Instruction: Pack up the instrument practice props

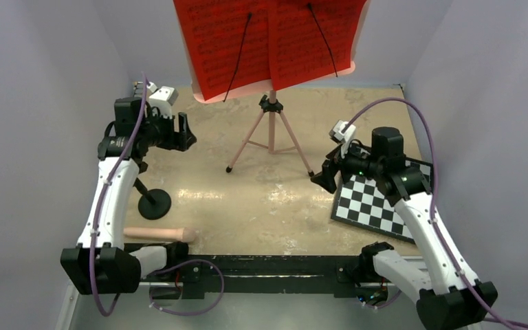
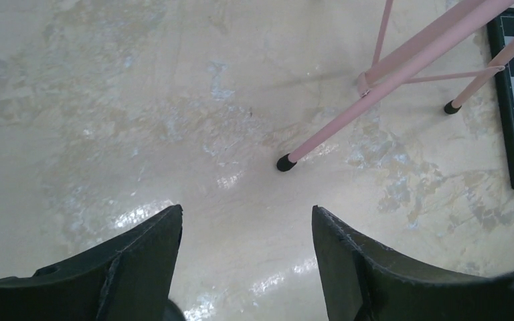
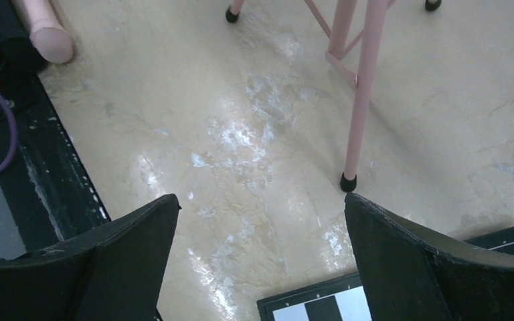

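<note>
- Two claws are in play, and both are released and hold nothing.
- The left claw [image 1: 182,134] hovers over the far-left part of the table [image 1: 261,199]. Its jaws stand apart, and only bare tabletop shows between them in its wrist view [image 2: 246,214].
- The right claw [image 1: 326,177] hangs at the left edge of the checkerboard [image 1: 378,203]. Its jaws are spread wide with nothing between them [image 3: 261,200].
- The pink music stand [image 1: 271,130] stands upright on its tripod legs at the far middle of the table, between the two claws and apart from both.
- The red sheet-music pages [image 1: 268,41] sit on the stand's desk, crossed by two thin black clip arms.
- One black-tipped stand foot [image 2: 285,162] rests on the table ahead of the left claw, and another foot [image 3: 348,182] is planted just ahead of the right claw.
- The pink rod [image 1: 161,234] lies flat along the near-left edge of the table, beside the left arm.
- The black round base [image 1: 154,204] sits on the table just beyond the rod, with a dark stem rising from it behind the left arm.
- The checkerboard lies flat at the right, partly under the right arm.
</note>
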`<state>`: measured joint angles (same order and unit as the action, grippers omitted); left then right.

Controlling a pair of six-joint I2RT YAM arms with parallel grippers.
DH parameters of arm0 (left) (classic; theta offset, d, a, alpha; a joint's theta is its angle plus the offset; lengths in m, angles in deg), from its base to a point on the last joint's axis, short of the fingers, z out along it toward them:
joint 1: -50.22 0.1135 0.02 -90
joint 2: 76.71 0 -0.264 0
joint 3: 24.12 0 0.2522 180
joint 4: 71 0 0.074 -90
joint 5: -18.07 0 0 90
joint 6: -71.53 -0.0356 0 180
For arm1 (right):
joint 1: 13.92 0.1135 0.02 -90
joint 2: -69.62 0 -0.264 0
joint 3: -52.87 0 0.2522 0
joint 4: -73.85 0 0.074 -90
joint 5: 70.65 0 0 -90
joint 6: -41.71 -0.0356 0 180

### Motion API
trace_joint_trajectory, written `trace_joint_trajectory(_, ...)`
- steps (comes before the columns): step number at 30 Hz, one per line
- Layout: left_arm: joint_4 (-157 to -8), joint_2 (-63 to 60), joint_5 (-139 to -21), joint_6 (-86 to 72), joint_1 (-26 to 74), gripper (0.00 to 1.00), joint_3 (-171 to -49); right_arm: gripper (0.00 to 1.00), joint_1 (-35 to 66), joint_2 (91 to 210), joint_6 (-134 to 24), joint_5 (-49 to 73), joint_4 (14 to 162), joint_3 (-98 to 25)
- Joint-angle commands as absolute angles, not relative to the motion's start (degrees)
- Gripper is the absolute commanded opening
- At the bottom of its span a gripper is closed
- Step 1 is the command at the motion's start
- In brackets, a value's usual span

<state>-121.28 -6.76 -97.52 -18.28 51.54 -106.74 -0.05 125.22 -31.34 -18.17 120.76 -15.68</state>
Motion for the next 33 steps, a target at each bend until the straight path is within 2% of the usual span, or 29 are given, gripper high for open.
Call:
trace_joint_trajectory(1, -129.6, -13.8, -98.8, -28.0, 54.5, 0.75, -113.3, 0.98, 0.0, 119.0, -29.5, -23.5, 124.3, -25.1)
trace_joint_trajectory(7, -130.2, -22.5, -107.5, -35.7, 58.5, 0.78, -118.6, 0.94, 1.5, 123.6, -30.8, -36.4, 129.2, -39.6)
trace_joint_trajectory(14, -134.1, -22.8, -110.3, -33.0, 58.5, 0.82, -135.3, 0.89, 6.5, 134.0, -32.4, -39.8, 133.0, -56.8)
trace_joint_trajectory(18, -133.7, -19.5, -114.2, -27.4, 58.6, 0.82, -144.8, 0.89, 8.9, 137.5, -41.3, -39.7, 123.2, -61.3)
trace_joint_trajectory(21, -134.5, -13.7, -117.7, -22.3, 58.5, 0.82, -158.4, 0.88, 10.3, 139.3, -51.0, -39.6, 112.5, -62.2)
trace_joint_trajectory(25, -125.7, -9.6, -119.2, -15.4, 58.6, 0.81, -163.8, 0.86, 12.7, 142.6, -58.6, -37.4, 101.9, -63.7)
trace_joint_trajectory(27, -119.3, -8.3, -119.9, -13.7, 58.6, 0.78, -164.3, 0.85, 13.8, 145.1, -61.6, -36.4, 97.1, -65.3)
trace_joint_trajectory(30, -103.5, -7.4, -119.6, -9.9, 58.5, 0.75, -161.7, 0.87, 16.4, 147.2, -62.4, -31.3, 92.8, -66.4)
trace_joint_trajectory(33, -101.8, -0.6, -119.6, -6.2, 58.5, 0.75, -170.7, 0.89, 18.5, 149.1, -62.6, -25.0, 92.0, -67.9)
